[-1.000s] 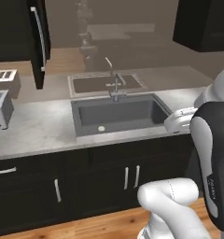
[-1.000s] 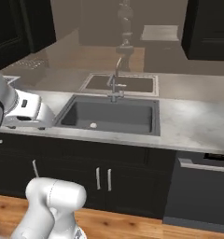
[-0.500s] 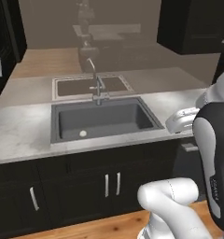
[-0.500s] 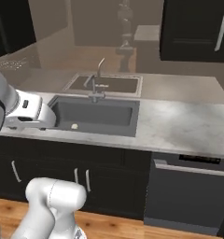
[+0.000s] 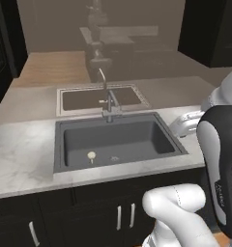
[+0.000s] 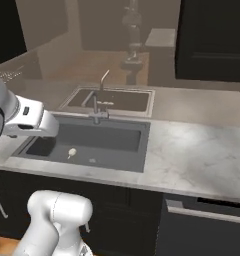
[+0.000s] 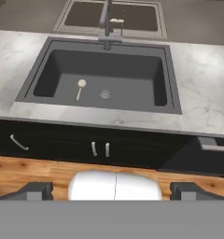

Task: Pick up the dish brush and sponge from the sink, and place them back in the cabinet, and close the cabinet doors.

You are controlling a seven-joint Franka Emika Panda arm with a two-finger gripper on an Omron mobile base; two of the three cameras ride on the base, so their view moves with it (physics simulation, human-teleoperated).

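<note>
The dark grey sink point(image 5: 137, 142) point(image 6: 117, 140) point(image 7: 128, 70) lies straight ahead, with its grey faucet point(image 5: 108, 99) at the back rim. The dish brush point(image 5: 91, 156) point(image 6: 71, 152) point(image 7: 80, 86), cream head and thin pale handle, lies on the basin floor left of the round drain point(image 7: 103, 94). The sponge is out of view. My gripper point(image 7: 113, 190) hangs open and empty, well above and in front of the counter edge. A black wall cabinet point(image 5: 210, 34) point(image 6: 212, 40) shows at the upper right; I cannot see its handles or how its doors stand.
Marble counter point(image 5: 21, 159) point(image 6: 202, 160) runs on both sides of the sink. A beige-rimmed mirrored basin point(image 5: 79, 99) sits behind the faucet. Low black base cabinets with short handles point(image 7: 100, 149) stand below, with a dishwasher front point(image 6: 207, 225) to the right. Wooden floor point(image 7: 39, 170) lies in front.
The whole picture has shifted: the base has driven, and the sink now sits closer and more centred. The toaster has left the frame; the left cabinet door still shows in part. The gripper stays open.
</note>
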